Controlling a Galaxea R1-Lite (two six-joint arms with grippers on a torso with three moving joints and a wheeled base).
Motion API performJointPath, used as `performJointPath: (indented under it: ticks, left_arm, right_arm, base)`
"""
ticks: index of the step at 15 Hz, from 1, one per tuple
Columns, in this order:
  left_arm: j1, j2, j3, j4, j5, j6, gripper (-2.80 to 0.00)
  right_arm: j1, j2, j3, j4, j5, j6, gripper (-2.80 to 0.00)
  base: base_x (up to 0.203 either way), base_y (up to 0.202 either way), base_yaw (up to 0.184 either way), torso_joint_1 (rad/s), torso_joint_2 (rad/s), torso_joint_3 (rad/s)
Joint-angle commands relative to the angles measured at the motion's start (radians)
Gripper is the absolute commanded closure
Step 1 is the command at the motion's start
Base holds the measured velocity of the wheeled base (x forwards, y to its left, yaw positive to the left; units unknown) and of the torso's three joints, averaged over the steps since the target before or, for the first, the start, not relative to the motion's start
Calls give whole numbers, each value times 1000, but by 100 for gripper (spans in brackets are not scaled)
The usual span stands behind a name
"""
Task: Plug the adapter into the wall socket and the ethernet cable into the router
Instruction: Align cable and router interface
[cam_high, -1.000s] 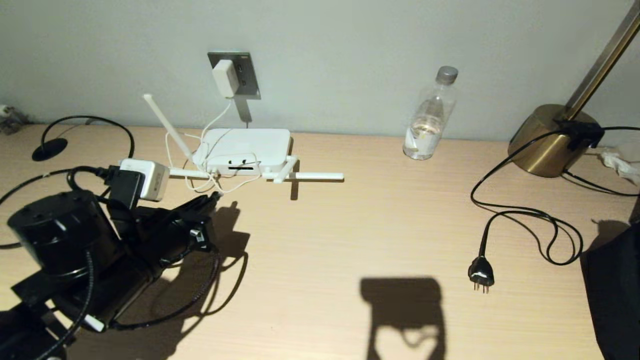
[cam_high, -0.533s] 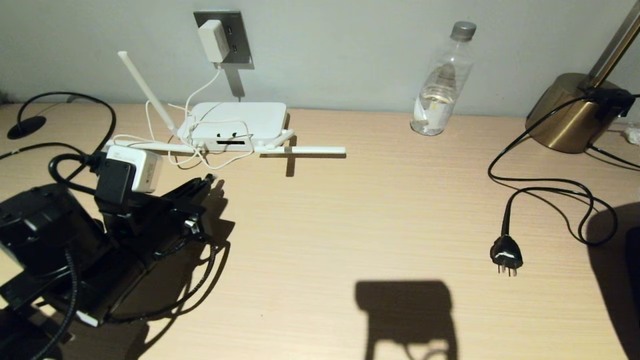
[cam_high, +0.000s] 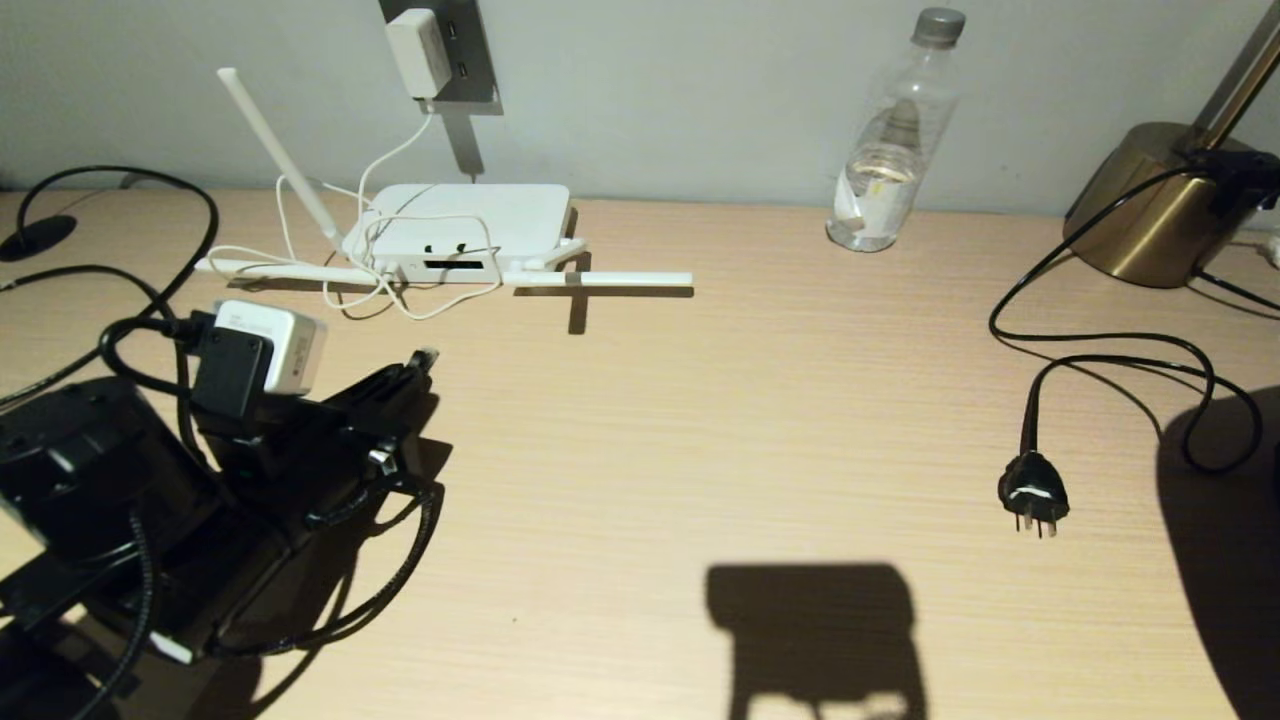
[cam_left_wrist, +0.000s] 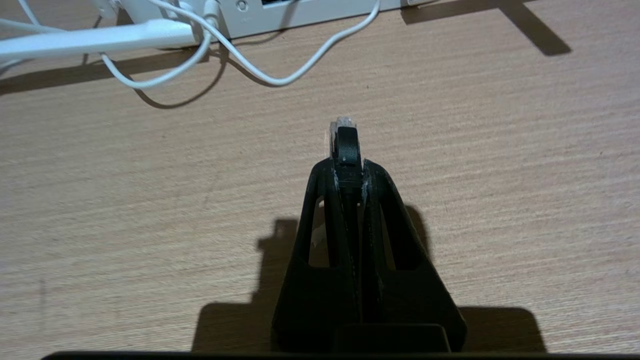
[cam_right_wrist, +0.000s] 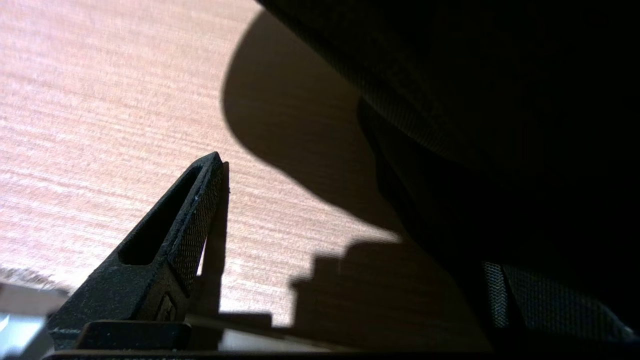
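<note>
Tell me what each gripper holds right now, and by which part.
The left gripper is shut on the ethernet cable, just behind its connector. The right gripper is open, holding nothing.

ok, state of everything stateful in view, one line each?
adapter: plugged into the wall socket.
ethernet cable: connector clamped in the left gripper, short of the router, unplugged.
router: flat on the desk, front port empty.
right gripper: open, empty.
black two-pin plug: unplugged, on the desk.
bottle: upright, capped.
</note>
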Motion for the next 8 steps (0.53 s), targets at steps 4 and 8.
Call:
performJointPath:
  ticks: [4, 8]
  left_arm:
    - [0, 14, -6, -10, -10, 3, 0]
    - [0, 17, -5, -10, -10, 3, 0]
  right_arm:
    - [0, 2, -1, 2, -1, -10, -280]
    - [0, 2, -1, 2, 6, -6, -280]
  base:
    - [0, 0, 0, 163, -435, -289]
    - [0, 0, 0, 195, -502, -316]
